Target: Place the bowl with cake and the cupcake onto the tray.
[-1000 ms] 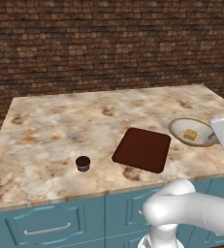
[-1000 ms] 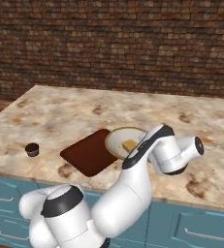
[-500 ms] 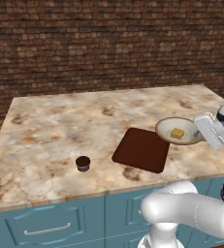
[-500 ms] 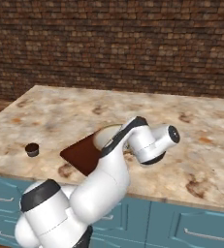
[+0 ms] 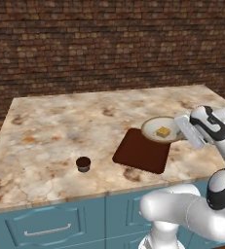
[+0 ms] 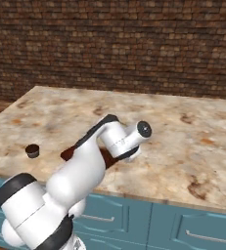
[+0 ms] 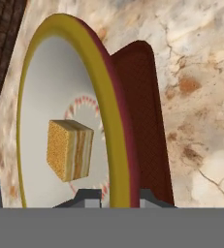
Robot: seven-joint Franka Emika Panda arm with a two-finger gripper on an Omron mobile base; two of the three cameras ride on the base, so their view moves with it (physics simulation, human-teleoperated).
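The gripper (image 5: 182, 130) is clenched on the rim of the bowl with cake (image 5: 160, 129), held above the tray's (image 5: 142, 151) far corner. Keep it level and lower it centrally, leaving room for the cupcake (image 5: 83, 164), which stands on the counter (image 5: 60, 131).

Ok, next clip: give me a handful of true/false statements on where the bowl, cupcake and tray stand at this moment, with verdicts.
1. The gripper is shut on the rim of the bowl with cake. True.
2. The cupcake already sits on the tray. False: it stands on the counter, apart from the tray, on the tray's left in the left base view.
3. The bowl hangs at the tray's far right corner in the left base view. True.
4. The bowl is empty. False: a small yellow square piece of cake lies in it.
5. The tray leans against the brick wall. False: it lies flat on the counter near the front edge.
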